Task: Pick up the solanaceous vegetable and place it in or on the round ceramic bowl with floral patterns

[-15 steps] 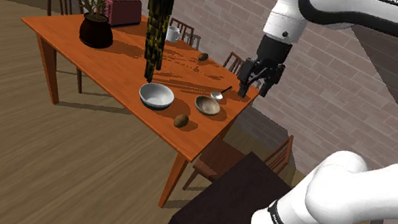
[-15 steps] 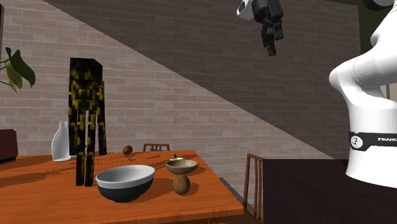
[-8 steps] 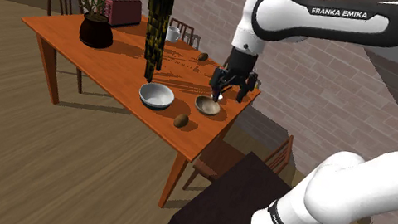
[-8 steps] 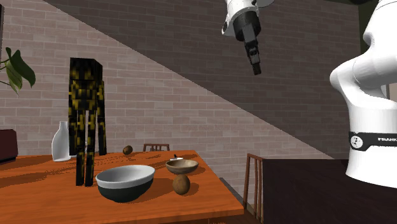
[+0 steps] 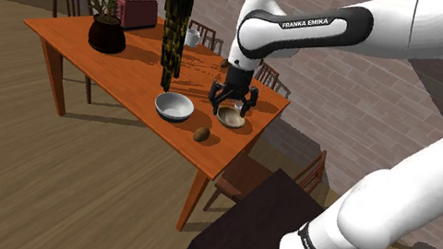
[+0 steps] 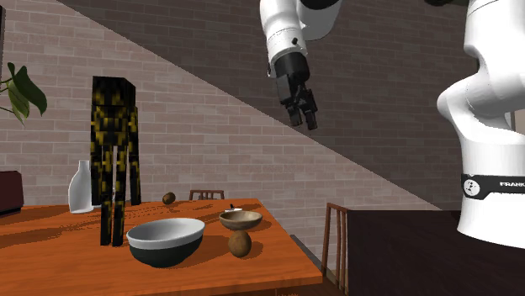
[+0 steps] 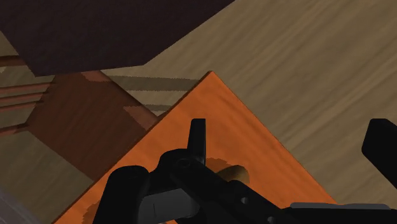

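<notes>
The vegetable is a brown oval potato (image 5: 201, 133) lying near the table's front corner, in front of two bowls (image 6: 240, 243). A larger grey-white bowl (image 5: 174, 106) (image 6: 166, 239) sits beside a small tan bowl (image 5: 231, 117) (image 6: 241, 220). My black gripper (image 5: 231, 105) hangs open high above the small tan bowl, pointing down, with nothing between its fingers (image 6: 303, 109). In the wrist view the fingers (image 7: 198, 137) stand wide apart over the orange table corner (image 7: 210, 121).
On the orange table (image 5: 127, 65) stand a tall black-and-yellow block (image 5: 173, 34), a potted plant (image 5: 107, 29), a red toaster (image 5: 137, 9), a white bottle (image 6: 81, 187) and another small brown lump (image 5: 227, 63). Chairs (image 5: 253, 176) ring the table. The dark stand (image 5: 265, 239) is at lower right.
The arm has swung toward the shoulder view's left and come down, bringing the gripper from beyond the table's edge to above the small tan bowl. Nothing on the table moved.
</notes>
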